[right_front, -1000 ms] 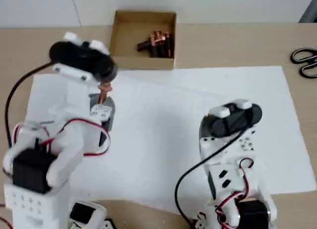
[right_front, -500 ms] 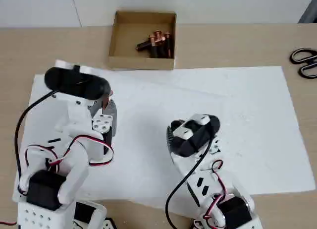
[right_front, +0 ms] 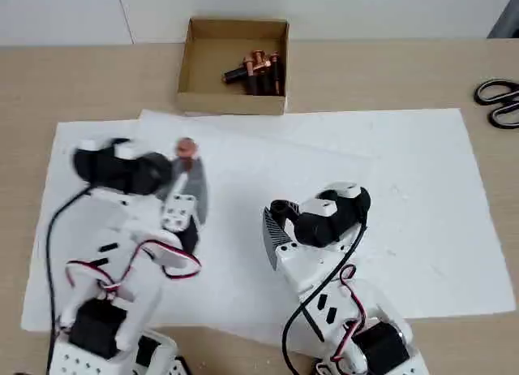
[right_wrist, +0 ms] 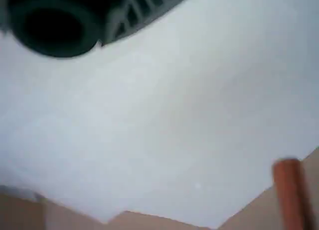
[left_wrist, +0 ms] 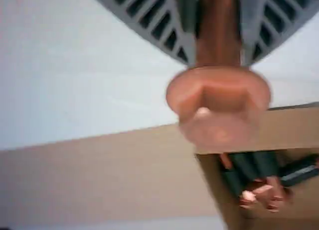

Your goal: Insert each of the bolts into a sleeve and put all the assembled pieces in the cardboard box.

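Your left gripper point(right_front: 188, 165) clamped copper-coloured metal bolt point(left_wrist: 218, 103), head toward brown cardboard box point(right_front: 188, 66); right gripper point(right_front: 276, 221), farther from box, pinched black tubular sleeve point(right_wrist: 50, 26).

1. A white sheet of paper point(right_front: 405, 188) lies flat beneath both the left gripper point(right_front: 188, 160) and the right gripper point(right_front: 274, 225)
2. Black-handled scissors point(right_front: 501, 101) lie well apart from the right gripper, out to its right, just off the paper's far corner
3. The light wooden table point(right_front: 389, 75) borders the paper, ahead of both grippers
4. A white wall point(right_front: 365, 10) rises past the table's far edge
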### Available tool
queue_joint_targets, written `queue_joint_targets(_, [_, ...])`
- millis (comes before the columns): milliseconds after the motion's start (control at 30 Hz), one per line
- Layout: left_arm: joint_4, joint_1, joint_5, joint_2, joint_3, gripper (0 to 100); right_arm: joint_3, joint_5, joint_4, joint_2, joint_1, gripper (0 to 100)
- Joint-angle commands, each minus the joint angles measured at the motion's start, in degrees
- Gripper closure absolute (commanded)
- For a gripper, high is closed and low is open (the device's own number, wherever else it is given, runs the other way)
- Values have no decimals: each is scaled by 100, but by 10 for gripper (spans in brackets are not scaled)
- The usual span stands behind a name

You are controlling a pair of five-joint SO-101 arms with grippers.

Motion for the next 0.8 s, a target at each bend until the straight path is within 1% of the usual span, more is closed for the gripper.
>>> queue_joint_targets(0, [-308,255,35,-158,22,994,-26,-26,-127,-75,-127,995])
queue_joint_targets(100, [-308,281,35,-158,13,994,-26,53,-127,-75,-259,995])
queue_joint_targets(200, [-369,316,35,-158,13,994,-26,598,-136,-75,-426,995])
queue_joint_targets(300, [-686,510,35,-149,40,994,0,941,-145,-75,-488,995])
queue_joint_targets(400, [-809,615,53,-141,57,994,211,958,-330,-75,-541,995])
queue_joint_targets(533, [-809,615,334,141,22,994,334,958,-532,-75,-602,995])
queue_joint_targets(767, [-844,624,378,387,4,994,334,932,-541,-75,-611,995])
